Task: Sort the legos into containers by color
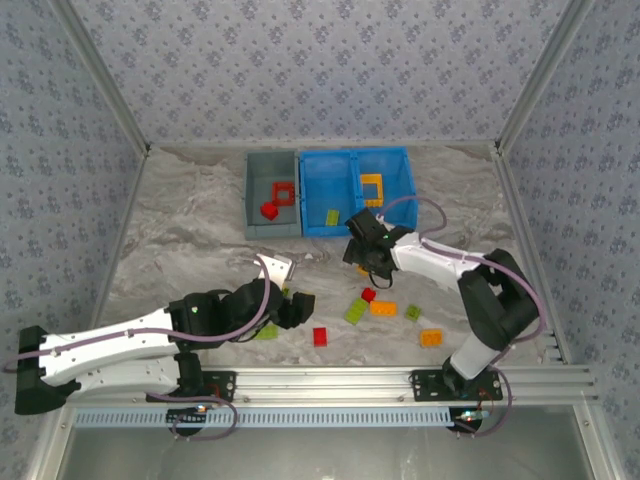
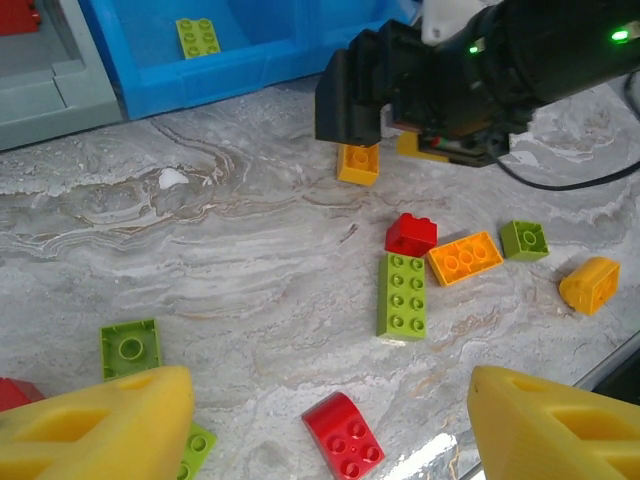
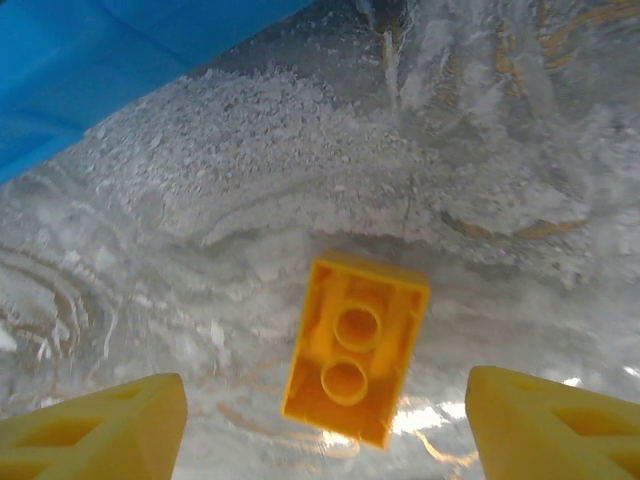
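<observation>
My left gripper (image 2: pixel 330 440) hovers open over the table, and a red rounded lego (image 2: pixel 343 435) lies between its yellow fingertips (image 2: pixel 100 430). From above, the left gripper (image 1: pixel 300 308) is left of the loose pile. My right gripper (image 3: pixel 325 430) is open just above an orange lego (image 3: pixel 355 350) that lies hollow side up on the table, near the blue containers (image 1: pixel 357 190). The same orange lego (image 2: pixel 358 163) sits under the right gripper (image 2: pixel 400 90). The grey container (image 1: pixel 252 195) holds a red frame (image 1: pixel 284 193) and a red brick (image 1: pixel 268 210).
The blue pair's left compartment holds a green brick (image 1: pixel 330 217), its right one an orange frame (image 1: pixel 371 187). Loose on the table lie a long green brick (image 2: pixel 403 293), a red brick (image 2: pixel 411 234), orange bricks (image 2: pixel 465 257) (image 2: pixel 590 284) and green bricks (image 2: pixel 524 239) (image 2: pixel 130 347).
</observation>
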### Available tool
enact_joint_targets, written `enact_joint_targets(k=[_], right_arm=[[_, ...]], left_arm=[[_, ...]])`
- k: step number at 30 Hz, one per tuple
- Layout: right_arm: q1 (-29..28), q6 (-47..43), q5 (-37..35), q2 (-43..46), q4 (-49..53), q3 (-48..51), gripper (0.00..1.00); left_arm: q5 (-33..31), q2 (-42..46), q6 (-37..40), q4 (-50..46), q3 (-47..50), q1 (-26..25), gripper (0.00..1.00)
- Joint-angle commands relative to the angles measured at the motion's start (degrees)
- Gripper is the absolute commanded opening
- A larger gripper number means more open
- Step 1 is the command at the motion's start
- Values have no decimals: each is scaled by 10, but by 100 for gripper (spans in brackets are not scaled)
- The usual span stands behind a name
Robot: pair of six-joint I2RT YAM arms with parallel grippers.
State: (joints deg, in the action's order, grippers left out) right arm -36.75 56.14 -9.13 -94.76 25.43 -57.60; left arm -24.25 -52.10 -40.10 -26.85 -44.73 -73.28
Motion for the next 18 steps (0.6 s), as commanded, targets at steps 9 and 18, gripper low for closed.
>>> enact_joint_targets(k=[9,18], right_arm=[[20,36,-3,-64,-19,-17,32],[58,-88,-107,42,69,-79,28]], left_arm=[[-17,-19,-1,17,-27,-9,72],[-18,-68,20,36,-75,-9,72]])
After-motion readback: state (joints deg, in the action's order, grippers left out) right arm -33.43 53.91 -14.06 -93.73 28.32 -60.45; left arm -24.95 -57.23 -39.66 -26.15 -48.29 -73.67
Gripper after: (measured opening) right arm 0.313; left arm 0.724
